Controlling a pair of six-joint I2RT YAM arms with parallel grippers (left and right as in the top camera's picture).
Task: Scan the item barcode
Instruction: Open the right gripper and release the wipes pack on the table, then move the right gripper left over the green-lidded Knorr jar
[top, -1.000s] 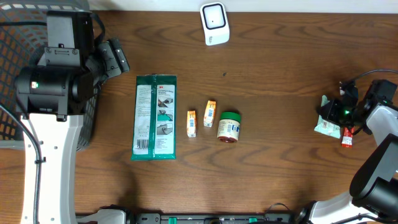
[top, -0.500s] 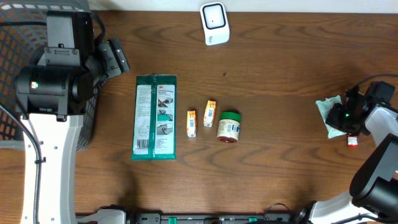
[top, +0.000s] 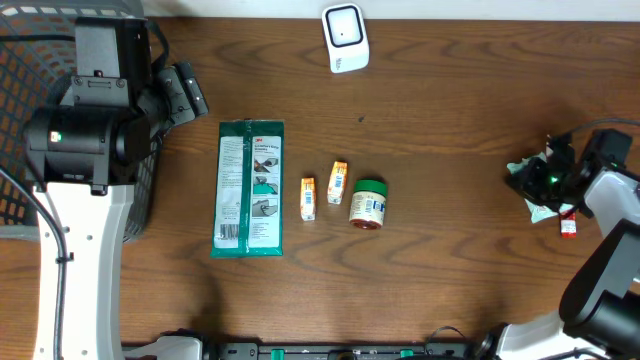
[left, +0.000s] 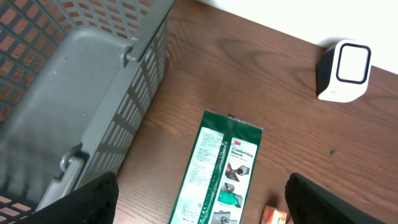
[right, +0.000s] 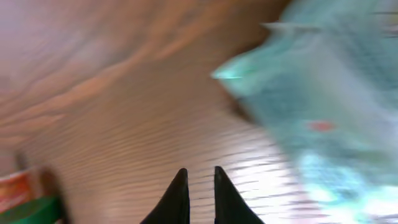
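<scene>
A pale teal packet (top: 538, 207), probably the item to scan, lies flat on the wooden table (top: 450, 290) right against the right gripper (top: 548, 178), partly under it. In the blurred right wrist view the packet (right: 336, 93) sits ahead and to one side of the fingertips, not between them. The jaws are almost closed, with only a thin slit between them and nothing held. The packet looks light, thin and limp, with a slick film wrapper. It would likely sag or slip, so pinching a sealed edge seems the best hold. The left gripper (left: 202, 180) is spread wide and empty. A large grey mesh basket (left: 74, 81) stands close on its left, and a long green gloves pack (top: 251, 188) lies just ahead of it. The white scanner (top: 345, 38) stands well away from the right gripper, forward and to its left, with bare table between them. A small green-lidded jar (top: 368, 204) and two little orange boxes (top: 308, 198) (top: 338, 183) sit between the two grippers, off the likely path. A small red packet with a white label lies just beside the right gripper and could get knocked.
</scene>
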